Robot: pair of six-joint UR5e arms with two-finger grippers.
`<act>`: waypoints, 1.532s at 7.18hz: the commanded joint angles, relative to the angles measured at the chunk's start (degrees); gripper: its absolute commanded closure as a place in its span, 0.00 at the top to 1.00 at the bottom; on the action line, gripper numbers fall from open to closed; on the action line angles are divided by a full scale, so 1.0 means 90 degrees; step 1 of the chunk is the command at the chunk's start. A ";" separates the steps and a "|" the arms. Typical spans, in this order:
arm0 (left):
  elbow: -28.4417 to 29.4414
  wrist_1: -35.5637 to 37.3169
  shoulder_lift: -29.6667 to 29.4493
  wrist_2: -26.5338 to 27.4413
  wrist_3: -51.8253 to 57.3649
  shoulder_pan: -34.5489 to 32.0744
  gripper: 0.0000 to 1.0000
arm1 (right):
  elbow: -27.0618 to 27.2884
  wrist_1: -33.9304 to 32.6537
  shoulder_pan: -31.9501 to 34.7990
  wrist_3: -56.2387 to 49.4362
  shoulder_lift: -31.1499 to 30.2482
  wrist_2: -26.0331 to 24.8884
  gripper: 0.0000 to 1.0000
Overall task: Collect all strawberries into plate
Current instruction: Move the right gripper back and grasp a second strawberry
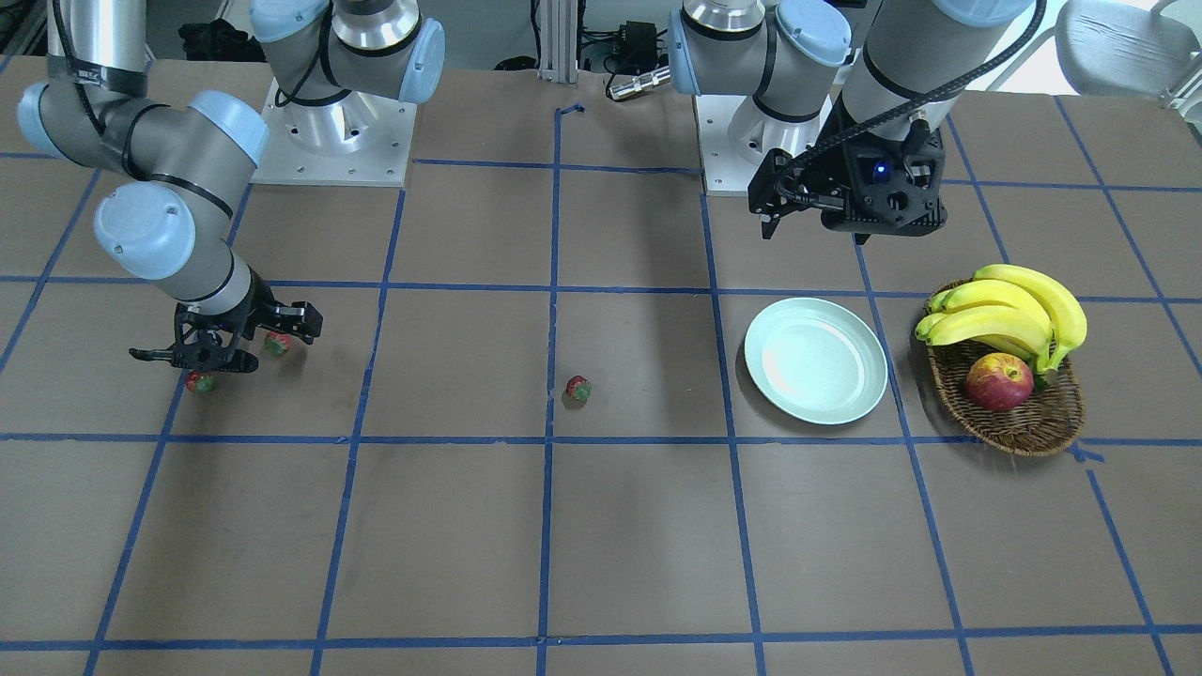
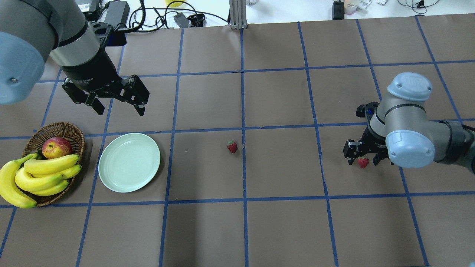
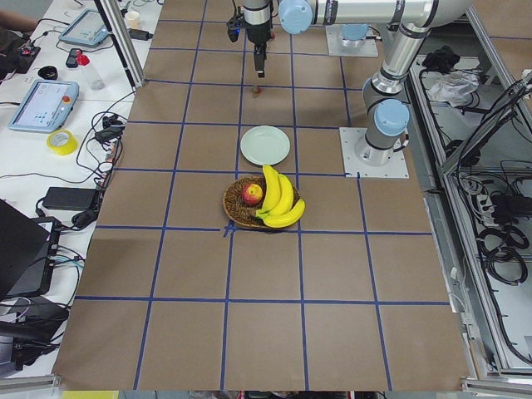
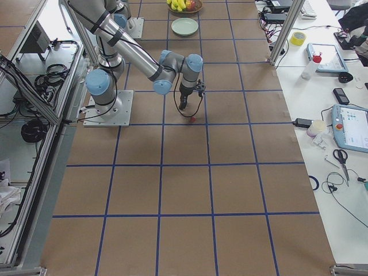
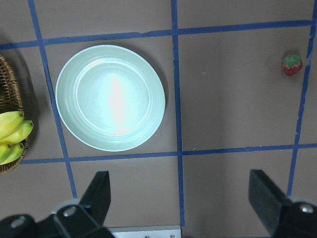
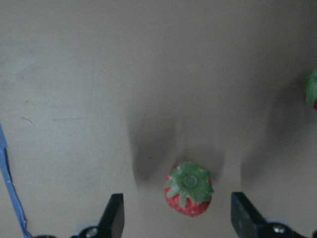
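Note:
My right gripper (image 1: 230, 349) (image 2: 364, 158) is open and low over the table, its fingers (image 6: 115, 214) either side of one strawberry (image 6: 188, 189) (image 2: 363, 162) (image 1: 276, 344). A second strawberry (image 1: 200, 381) (image 6: 312, 89) lies just beside it, hidden under the arm in the overhead view. The third strawberry (image 1: 578, 388) (image 2: 232, 147) (image 5: 291, 63) lies alone mid-table. The mint-green plate (image 1: 815, 373) (image 2: 129, 162) (image 5: 110, 97) is empty. My left gripper (image 2: 119, 109) (image 1: 779, 211) (image 5: 183, 198) hangs open and empty above the table, on the robot's side of the plate.
A wicker basket (image 1: 1024, 422) (image 2: 59, 129) holding bananas (image 1: 1009, 314) and a red apple (image 1: 999, 381) stands right next to the plate, on its outer side. Blue tape lines grid the brown table. Operators' gear lies along the table's far edge.

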 commanded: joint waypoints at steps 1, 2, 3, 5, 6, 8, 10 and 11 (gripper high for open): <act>0.0000 0.0009 0.0000 0.0000 0.0000 0.0000 1.00 | 0.0138 -0.0374 -0.0051 -0.0035 0.0014 0.0032 0.37; 0.0000 0.0000 0.0000 0.0000 0.0000 0.0000 1.00 | 0.0138 -0.0568 -0.0051 -0.0035 0.0043 0.0042 0.33; 0.0000 0.0009 0.0000 0.0000 0.0000 0.0000 1.00 | 0.0138 -0.0618 -0.0051 -0.0026 0.0053 0.0042 0.29; 0.0000 0.0010 -0.0010 0.0000 0.0000 0.0000 1.00 | 0.0060 -0.0580 0.0152 0.0865 -0.0131 0.0090 0.28; 0.0000 0.0010 -0.0010 0.0000 0.0000 0.0000 1.00 | -0.0143 -0.0512 0.0859 0.1743 -0.0152 0.0178 0.28; 0.0000 0.0009 -0.0010 0.0000 0.0000 0.0000 1.00 | -0.0748 -0.0085 0.2160 0.3579 -0.0055 0.0333 0.28; 0.0000 0.0000 -0.0010 0.0000 0.0000 0.0000 1.00 | -0.1208 -0.0013 0.3166 0.5142 0.0237 0.1016 0.28; 0.0000 0.0009 -0.0010 -0.0010 0.0000 0.0000 1.00 | -0.1568 -0.0023 0.3626 0.5643 0.0538 0.1105 0.29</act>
